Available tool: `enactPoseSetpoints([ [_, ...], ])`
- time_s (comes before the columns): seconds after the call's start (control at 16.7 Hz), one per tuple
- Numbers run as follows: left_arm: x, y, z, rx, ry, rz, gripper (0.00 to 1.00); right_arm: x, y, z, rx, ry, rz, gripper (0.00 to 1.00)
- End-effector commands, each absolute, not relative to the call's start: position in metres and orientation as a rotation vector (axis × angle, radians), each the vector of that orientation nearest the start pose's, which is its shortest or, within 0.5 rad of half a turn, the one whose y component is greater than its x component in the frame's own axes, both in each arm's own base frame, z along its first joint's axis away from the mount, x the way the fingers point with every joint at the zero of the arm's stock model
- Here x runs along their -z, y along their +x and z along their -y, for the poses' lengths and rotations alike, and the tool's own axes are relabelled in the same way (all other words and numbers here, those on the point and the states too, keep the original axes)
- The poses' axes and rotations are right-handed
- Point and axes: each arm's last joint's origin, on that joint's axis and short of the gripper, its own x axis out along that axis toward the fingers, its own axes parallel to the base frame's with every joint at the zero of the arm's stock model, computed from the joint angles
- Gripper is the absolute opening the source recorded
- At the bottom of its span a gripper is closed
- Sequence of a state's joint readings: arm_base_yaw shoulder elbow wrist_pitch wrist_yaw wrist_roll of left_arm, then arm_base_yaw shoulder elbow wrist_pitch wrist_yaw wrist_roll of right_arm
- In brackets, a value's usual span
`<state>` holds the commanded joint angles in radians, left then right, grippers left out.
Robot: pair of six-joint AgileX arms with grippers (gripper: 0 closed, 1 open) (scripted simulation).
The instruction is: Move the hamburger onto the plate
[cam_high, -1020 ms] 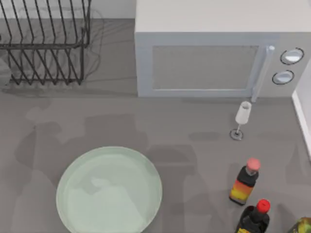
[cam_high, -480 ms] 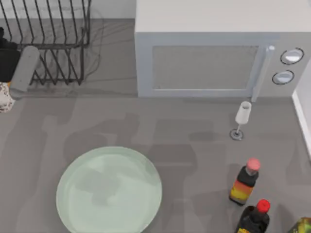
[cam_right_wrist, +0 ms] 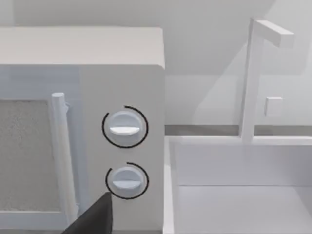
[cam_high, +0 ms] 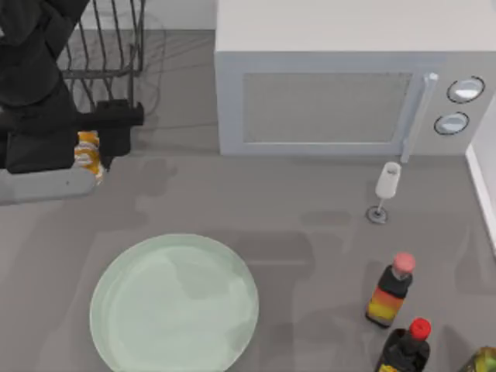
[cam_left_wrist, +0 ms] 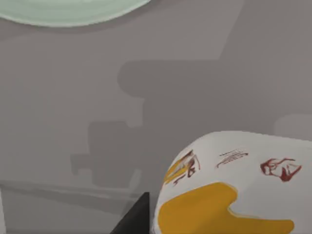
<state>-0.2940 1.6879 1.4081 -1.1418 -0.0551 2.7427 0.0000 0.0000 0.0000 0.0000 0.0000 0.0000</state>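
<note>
The left gripper [cam_high: 91, 155] has its dark fingers closed on the hamburger [cam_high: 87, 152], a small stacked item with orange-tan and whitish layers, and holds it in the air at about ten o'clock in the top view, above the grey table [cam_high: 310, 232]. In the left wrist view the hamburger [cam_left_wrist: 234, 190] sits close to the camera as a white wrapped shape with a yellow patch and red-brown markings, with a dark finger [cam_left_wrist: 134, 219] just beside it.

The black left arm reaches in from the top view's left edge, over the dark wire dish rack [cam_high: 108, 46] at eleven o'clock. The large round pale mint-green plate [cam_high: 174, 304], glossy with a low raised rim, lies on the table at about seven o'clock, well apart from the held hamburger; its rim [cam_left_wrist: 73, 12] also appears in the left wrist view.

A pale grey microwave [cam_high: 333, 85] with two round dials stands at twelve to one o'clock. A small stemmed glass [cam_high: 385, 190] stands near three o'clock. At five o'clock stand an orange-banded dark bottle with a pink cap [cam_high: 391, 291] and a dark bottle with a red cap [cam_high: 408, 346].

The right wrist view faces the microwave's dials [cam_right_wrist: 125, 127]; whether the right gripper's jaws are apart or together I cannot tell.
</note>
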Motion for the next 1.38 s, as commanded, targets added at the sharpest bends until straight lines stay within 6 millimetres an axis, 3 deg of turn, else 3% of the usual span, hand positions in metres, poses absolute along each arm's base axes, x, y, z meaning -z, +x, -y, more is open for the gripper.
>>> enactPoseSetpoints([
  [0.3,-0.237,0.288,0.133,-1.787,-1.948,-0.541,0.0,-0.16,0.106,0.001,0.0,0.0,0.0,1.0],
  [0.6,-0.217,0.265,0.166,-1.506,-1.526,-0.939,0.0,-0.16,0.106,0.001,0.0,0.0,0.0,1.0],
  [0.96,-0.198,0.248,0.19,-1.255,-1.182,-1.187,0.0,-0.16,0.106,0.001,0.0,0.0,0.0,1.0],
  [1.38,-0.193,0.244,0.196,-1.199,-1.104,-1.234,0.0,-0.16,0.106,0.001,0.0,0.0,0.0,1.0],
])
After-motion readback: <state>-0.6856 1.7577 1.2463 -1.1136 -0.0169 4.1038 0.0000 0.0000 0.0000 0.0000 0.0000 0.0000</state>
